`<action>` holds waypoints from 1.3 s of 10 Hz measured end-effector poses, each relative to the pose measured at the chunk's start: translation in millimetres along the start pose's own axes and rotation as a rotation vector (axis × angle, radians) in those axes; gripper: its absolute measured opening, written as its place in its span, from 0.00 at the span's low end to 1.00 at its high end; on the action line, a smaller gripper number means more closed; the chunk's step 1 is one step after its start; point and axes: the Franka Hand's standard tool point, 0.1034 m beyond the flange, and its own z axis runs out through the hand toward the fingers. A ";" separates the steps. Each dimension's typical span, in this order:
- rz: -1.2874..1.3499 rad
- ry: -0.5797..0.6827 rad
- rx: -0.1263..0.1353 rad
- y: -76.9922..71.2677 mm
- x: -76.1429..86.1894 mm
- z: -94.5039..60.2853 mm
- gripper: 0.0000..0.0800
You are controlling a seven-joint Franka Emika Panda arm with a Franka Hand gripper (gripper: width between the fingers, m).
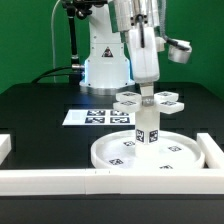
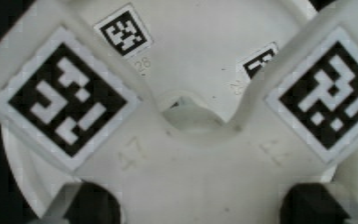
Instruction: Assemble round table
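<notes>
White plastic parts stand stacked at the front of the black table (image 1: 40, 110); the large rimmed round white disc (image 1: 120, 155) lies flat beside the long white border rails (image 1: 50, 180); the short white cylindrical leg (image 1: 146, 127) stands upright on the disc; the white cross-shaped tagged base (image 1: 150, 99) sits atop the leg; the two-finger gripper (image 1: 148, 88) comes down onto the base, jaws narrowed around its centre, though firm grip cannot be told; behind lies the marker board (image 1: 95, 117); the wrist view shows the base's tagged arms (image 2: 60, 90) close up.
</notes>
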 end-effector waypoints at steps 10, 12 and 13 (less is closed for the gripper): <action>0.201 -0.073 0.036 -5.8 -13.0 -37.2 0.81; 0.197 -0.067 0.029 -3.6 -12.5 -31.0 0.81; 0.194 -0.067 0.030 -3.8 -12.8 -31.1 0.81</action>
